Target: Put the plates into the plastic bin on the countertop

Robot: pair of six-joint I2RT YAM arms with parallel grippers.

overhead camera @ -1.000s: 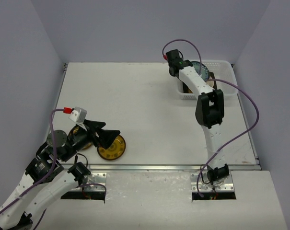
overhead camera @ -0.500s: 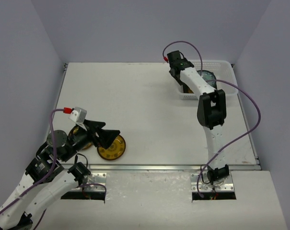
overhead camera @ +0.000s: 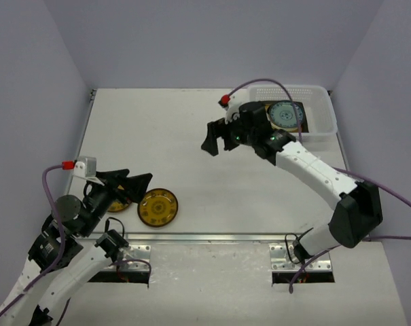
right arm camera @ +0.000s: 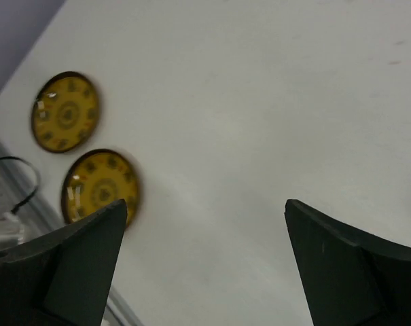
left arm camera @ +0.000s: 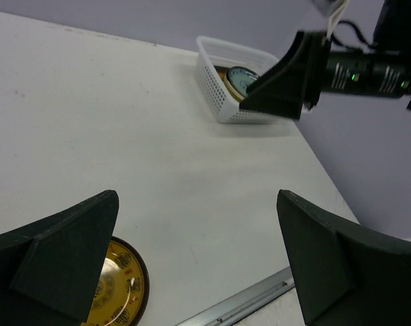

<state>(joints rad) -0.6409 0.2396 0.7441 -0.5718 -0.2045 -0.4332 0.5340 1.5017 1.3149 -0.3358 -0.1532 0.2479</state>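
Grippers both spread wide, holding nothing. Right gripper [overhead camera: 219, 138] hangs over the mid-countertop [overhead camera: 191, 122], left of the plastic bin [overhead camera: 325, 119] (blue-white plate [overhead camera: 284, 113] lies inside). Left gripper [overhead camera: 138, 176] hovers by two brown-gold plates [overhead camera: 157, 207] near the front rail [overhead camera: 212, 238].

The countertop [overhead camera: 191, 149] is plain matte white, with a metal rail [overhead camera: 225, 237] running along its near edge. At the near left, close to that rail, a round yellow plate [overhead camera: 157, 207] with a dark rim lies flat on the surface. A second plate [right arm camera: 66, 112] of the same pattern lies just to its left, the two apart. A white slotted bin [overhead camera: 324, 125] sits in the far right corner, well apart from both.
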